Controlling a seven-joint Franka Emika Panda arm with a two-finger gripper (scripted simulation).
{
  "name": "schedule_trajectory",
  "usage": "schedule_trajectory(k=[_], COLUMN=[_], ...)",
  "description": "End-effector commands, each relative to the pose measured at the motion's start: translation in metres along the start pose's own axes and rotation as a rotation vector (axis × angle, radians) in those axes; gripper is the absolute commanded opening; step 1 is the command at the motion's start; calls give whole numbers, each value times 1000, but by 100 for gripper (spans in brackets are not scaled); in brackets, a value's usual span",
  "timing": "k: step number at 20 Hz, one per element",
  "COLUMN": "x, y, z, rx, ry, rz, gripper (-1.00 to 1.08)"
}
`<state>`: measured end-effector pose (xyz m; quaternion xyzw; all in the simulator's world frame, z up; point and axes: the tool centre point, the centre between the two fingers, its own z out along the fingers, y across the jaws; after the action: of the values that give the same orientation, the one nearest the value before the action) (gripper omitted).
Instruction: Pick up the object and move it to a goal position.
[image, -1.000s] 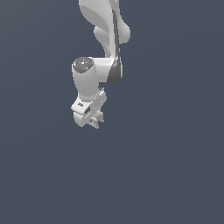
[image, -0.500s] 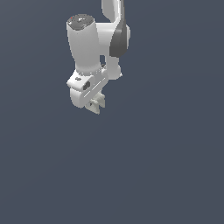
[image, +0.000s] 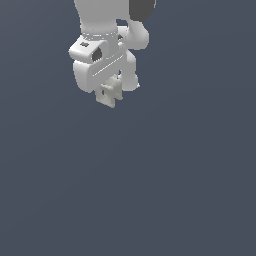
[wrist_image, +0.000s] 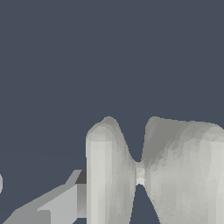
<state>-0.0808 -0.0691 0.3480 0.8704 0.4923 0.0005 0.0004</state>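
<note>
The object (image: 108, 97) is a small pale grey-white piece of two flat slabs joined at a narrow waist. In the exterior view it sticks out below the white hand, high up and left of centre. My gripper (image: 112, 88) is shut on it and holds it in the air, clear of any surface. In the wrist view the object (wrist_image: 175, 166) fills the near field, its two slabs and thin joint plain to see. One grey finger (wrist_image: 57, 205) shows beside it; the other finger is hidden behind the object.
Only a plain dark blue-grey background shows around and below the arm (image: 107, 20) in both views. No goal marker, table edge or other object is in view.
The hand has risen in the exterior view with the object held in it. It has turned and now looks larger in the picture.
</note>
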Motion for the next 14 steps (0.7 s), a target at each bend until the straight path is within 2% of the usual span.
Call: schedule_trajectory(k=[1, 7, 14], x=[0, 2, 3], y=[-5, -13, -17], z=[-27, -81, -118], rx=[1, 1, 1], ry=[0, 0, 0], rz=[0, 0, 1], gripper=[-100, -100, -100])
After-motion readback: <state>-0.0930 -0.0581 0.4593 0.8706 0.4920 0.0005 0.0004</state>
